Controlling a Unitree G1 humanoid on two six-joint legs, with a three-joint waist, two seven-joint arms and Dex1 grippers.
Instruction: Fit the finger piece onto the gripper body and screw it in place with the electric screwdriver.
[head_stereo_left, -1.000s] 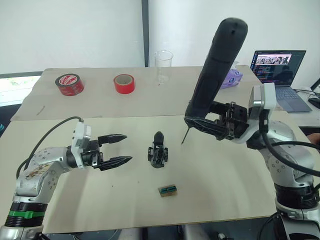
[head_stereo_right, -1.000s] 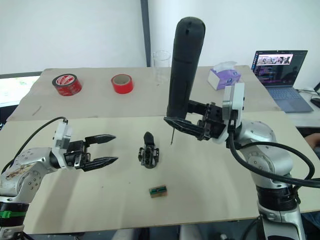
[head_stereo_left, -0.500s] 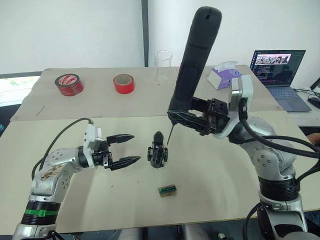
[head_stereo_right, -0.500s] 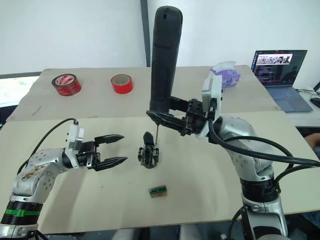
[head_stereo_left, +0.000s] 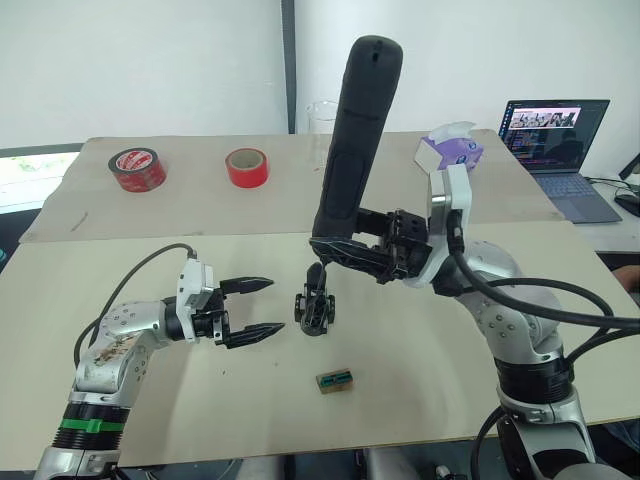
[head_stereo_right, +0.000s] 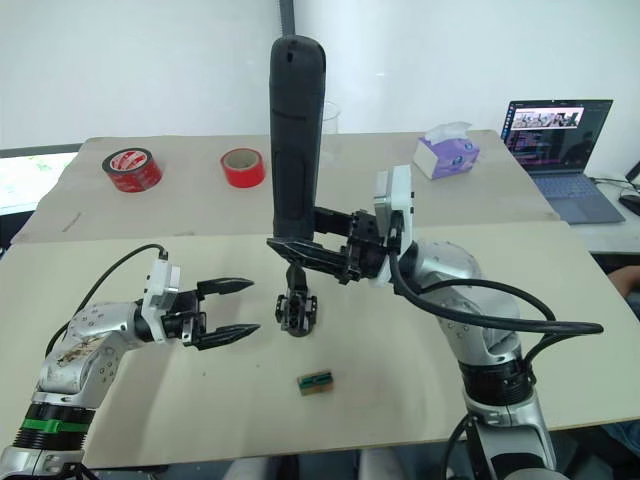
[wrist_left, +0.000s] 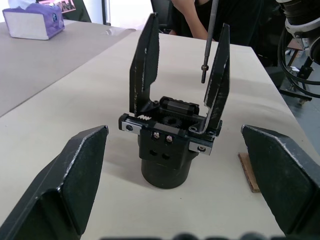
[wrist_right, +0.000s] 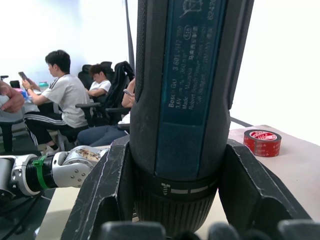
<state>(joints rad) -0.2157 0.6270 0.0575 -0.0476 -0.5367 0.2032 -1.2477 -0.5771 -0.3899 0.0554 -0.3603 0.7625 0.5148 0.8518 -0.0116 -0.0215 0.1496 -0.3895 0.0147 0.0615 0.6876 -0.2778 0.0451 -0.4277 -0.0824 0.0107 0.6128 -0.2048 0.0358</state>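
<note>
Right claw (head_stereo_left: 345, 252) grips one electric screwdriver (head_stereo_left: 352, 140); two tape rolls (head_stereo_left: 139, 167).

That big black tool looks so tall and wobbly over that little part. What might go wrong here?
Two risks, as I judge it. The gripper body stands free on the table, and the left hand is open beside it, not holding it, so a push from the screwdriver bit might topple it. The right hand grips the electric screwdriver near its lower end, so it could tilt.
</note>
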